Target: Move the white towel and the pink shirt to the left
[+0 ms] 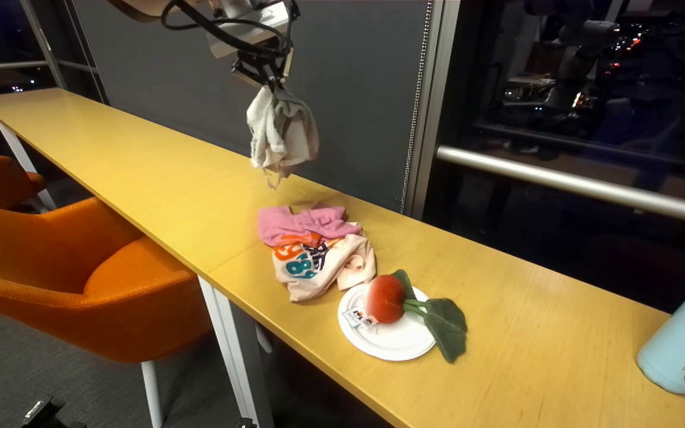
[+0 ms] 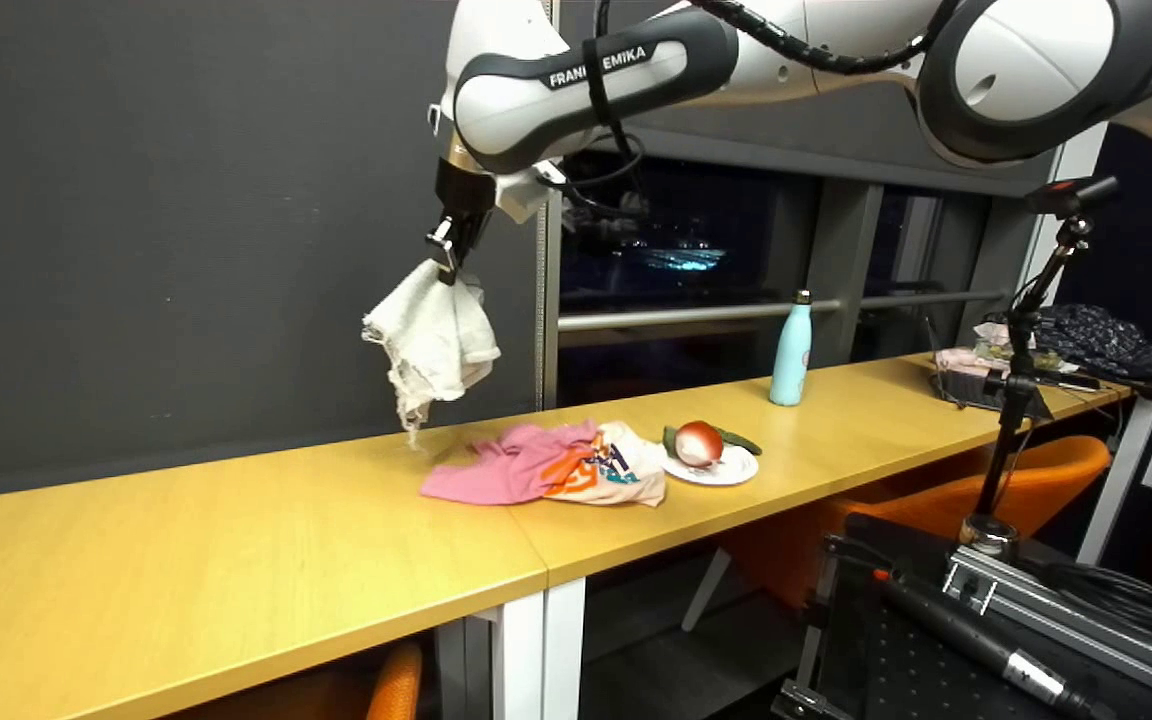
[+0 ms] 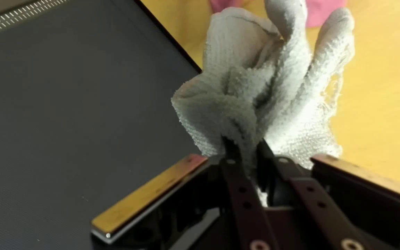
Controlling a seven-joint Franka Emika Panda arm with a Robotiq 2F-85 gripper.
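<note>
Black gripper (image 3: 246, 147), lower centre of the wrist view, has its jaws clamped on the towel (image 3: 245, 83), which hangs at upper centre, with the shirt (image 3: 321, 12) beyond on the table (image 3: 380, 104), cut off by the frame's top.

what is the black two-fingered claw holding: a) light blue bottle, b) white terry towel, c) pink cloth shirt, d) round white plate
B, since the white terry towel is pinched in the black two-fingered claw in the wrist view and hangs from it in both exterior views.

There's one each: towel (image 2: 441, 335), shirt (image 2: 548, 468), plate (image 1: 391, 346), bottle (image 2: 792, 356).
</note>
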